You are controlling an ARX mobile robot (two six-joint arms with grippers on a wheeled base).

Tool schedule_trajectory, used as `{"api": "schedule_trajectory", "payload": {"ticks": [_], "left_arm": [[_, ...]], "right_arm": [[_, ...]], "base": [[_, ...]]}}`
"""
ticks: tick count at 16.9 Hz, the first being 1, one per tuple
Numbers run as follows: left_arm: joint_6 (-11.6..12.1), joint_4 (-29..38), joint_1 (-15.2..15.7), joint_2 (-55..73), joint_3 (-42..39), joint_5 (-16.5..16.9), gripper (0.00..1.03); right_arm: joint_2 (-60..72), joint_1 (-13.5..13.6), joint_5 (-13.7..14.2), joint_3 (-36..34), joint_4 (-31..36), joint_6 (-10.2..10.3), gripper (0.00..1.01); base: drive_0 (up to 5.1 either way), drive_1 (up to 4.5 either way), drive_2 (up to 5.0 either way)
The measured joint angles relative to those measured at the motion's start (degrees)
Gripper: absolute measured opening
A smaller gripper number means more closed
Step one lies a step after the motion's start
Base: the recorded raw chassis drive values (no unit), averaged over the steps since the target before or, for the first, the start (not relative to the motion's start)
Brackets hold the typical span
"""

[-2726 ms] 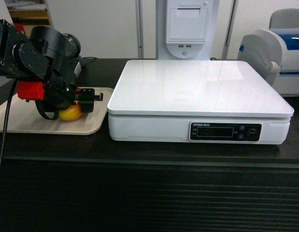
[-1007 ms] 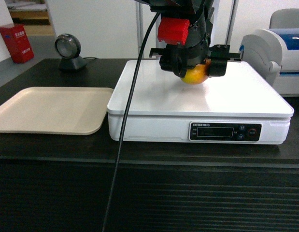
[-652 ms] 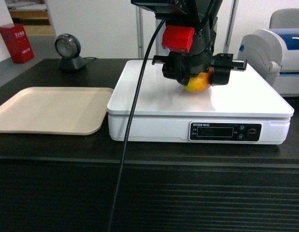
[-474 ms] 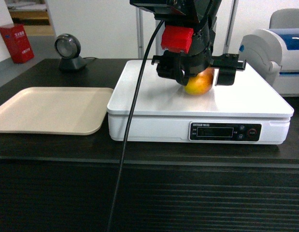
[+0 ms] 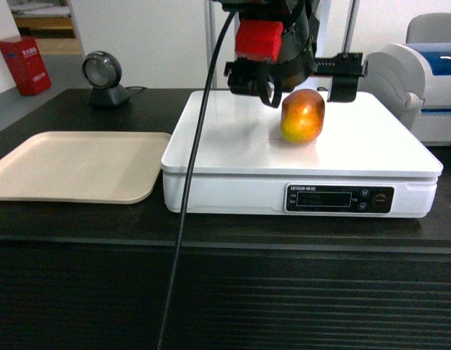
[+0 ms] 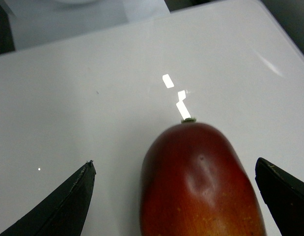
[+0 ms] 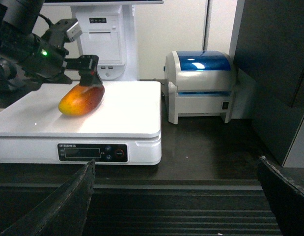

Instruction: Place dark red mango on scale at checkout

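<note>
Head view shows the dark red mango (image 5: 302, 116) lying on the white platform of the scale (image 5: 232, 138), right of the platform's middle and nearer its back edge than its display panel (image 5: 340, 198). Above the mango hangs the left gripper (image 5: 296, 76), its jaws spread wide to either side of the fruit and touching nothing. From the left wrist view the red stem end points away from the camera, with both dark fingertips (image 6: 68, 201) well clear of the skin. From the right wrist view the right gripper (image 7: 181, 196) also has its jaws wide apart, low in front of the scale and holding nothing.

The mango looks smooth and rounded, so it could roll or slip; it seems firm yet bruisable, moderately heavy for its size. If it needs retaking, I would grip across its broad middle, not the tapered ends.

Left of the scale on the black tabletop (image 5: 79, 219) lies a beige tray (image 5: 72, 166). By the look of it, the placing is done.
</note>
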Motion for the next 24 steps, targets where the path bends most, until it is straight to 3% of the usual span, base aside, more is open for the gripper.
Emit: {"api": "schedule_trajectory", "payload": {"ticks": [4, 6, 10, 13, 17, 22, 23, 24], "left_arm": [[0.4, 1.9, 2.1, -2.3, 1.9, -0.9, 0.98], [-0.7, 5.4, 4.1, -4.0, 1.7, -1.6, 0.98], [-8.0, 17.1, 9.6, -13.7, -7.8, -1.0, 0.98], [-10.1, 25.8, 14.5, -24.8, -22.6, -4.6, 0.98], [-10.1, 30.4, 20.0, -36.4, -40.6, -5.9, 0.98], [-10.0, 31.8, 31.1, -52.9, -58.7, -4.1, 0.98], [-6.8, 39.6, 33.4, -55.7, -63.4, 0.8, 0.92], [-1.3, 47.3, 35.4, -60.7, -71.2, 8.0, 0.79]], "right_arm": [[0.0, 0.0, 0.0, 0.0, 0.0, 0.0, 0.98], [0.0, 0.0, 0.0, 0.0, 0.0, 0.0, 0.98], [0.0, 0.0, 0.0, 0.0, 0.0, 0.0, 0.98], [0.0, 0.0, 0.0, 0.0, 0.0, 0.0, 0.98], [0.0, 0.0, 0.0, 0.0, 0.0, 0.0, 0.98], [0.0, 0.0, 0.0, 0.0, 0.0, 0.0, 0.98], [0.0, 0.0, 0.0, 0.0, 0.0, 0.0, 0.98], [0.0, 0.0, 0.0, 0.0, 0.0, 0.0, 0.98]], "base": [[0.0, 0.0, 0.0], [0.0, 0.0, 0.0], [0.0, 0.0, 0.0], [0.0, 0.0, 0.0], [0.0, 0.0, 0.0], [0.0, 0.0, 0.0], [0.0, 0.0, 0.0], [0.0, 0.0, 0.0]]}}
